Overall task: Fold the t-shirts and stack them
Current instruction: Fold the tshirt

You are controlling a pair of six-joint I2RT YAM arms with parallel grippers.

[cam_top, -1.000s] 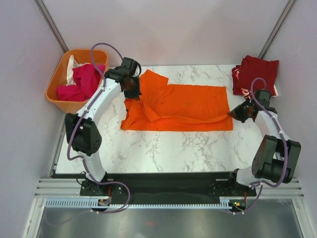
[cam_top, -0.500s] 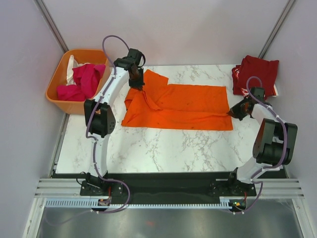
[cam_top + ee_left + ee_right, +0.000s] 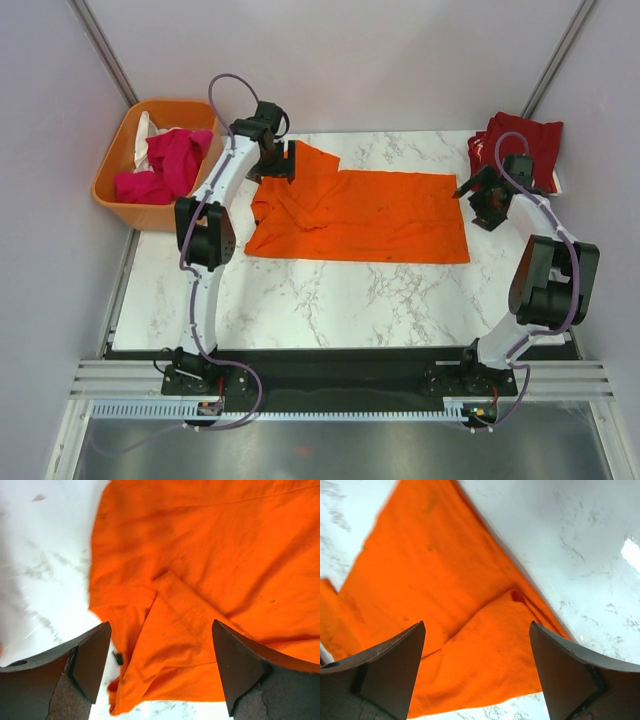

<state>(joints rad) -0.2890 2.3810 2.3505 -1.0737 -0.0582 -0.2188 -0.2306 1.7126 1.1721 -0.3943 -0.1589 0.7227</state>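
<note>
Lately pinched shut, now spread wide and empty: left gripper (image 3: 161, 624) and right gripper (image 3: 477, 624) over orange t-shirt (image 3: 380, 215)

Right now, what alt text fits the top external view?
A bright orange t-shirt lies stretched across a marble table, with the left gripper open over its left end and the right gripper open at its right edge. An orange basket holding magenta shirts sits far left, dark red shirts far right.
</note>
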